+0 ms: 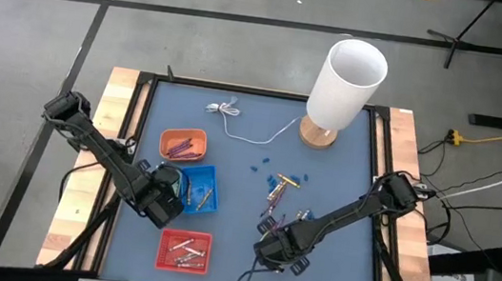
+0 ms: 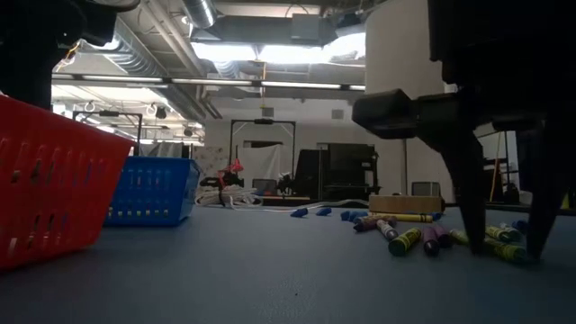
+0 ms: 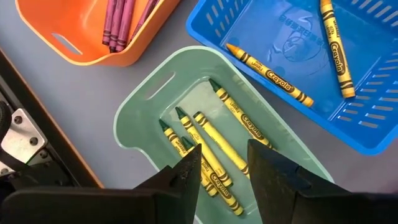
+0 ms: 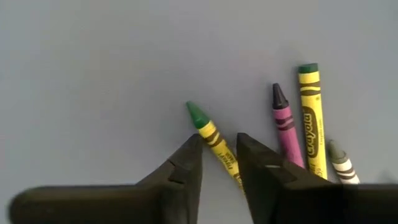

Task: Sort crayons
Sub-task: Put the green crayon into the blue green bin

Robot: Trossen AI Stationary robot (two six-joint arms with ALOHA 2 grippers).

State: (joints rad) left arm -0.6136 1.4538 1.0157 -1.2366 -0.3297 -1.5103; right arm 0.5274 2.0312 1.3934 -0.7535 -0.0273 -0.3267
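Loose crayons (image 1: 278, 194) lie on the blue table right of centre. My right gripper (image 1: 278, 251) is down at the table's near side, open; its fingers (image 4: 189, 163) stand on either side of a green-tipped yellow-wrapped crayon (image 4: 211, 137) that lies flat on the table. A pink-wrapped crayon (image 4: 285, 127) and a yellow one (image 4: 311, 118) lie beside it. My left gripper (image 3: 224, 165) is open and empty above a pale green tray (image 3: 134, 106) that holds several green-tipped yellow-wrapped crayons (image 3: 214, 140). In the high view the left gripper (image 1: 165, 202) hides that tray.
An orange tray (image 1: 182, 144) holds purple crayons (image 3: 115, 18). A blue tray (image 1: 199, 188) holds yellow crayons (image 3: 267, 71). A red tray (image 1: 185, 250) with whitish crayons stands near the front. A white cylinder on a wooden base (image 1: 344, 85), a white cable (image 1: 243, 125) and blue bits (image 1: 267, 169) lie farther back.
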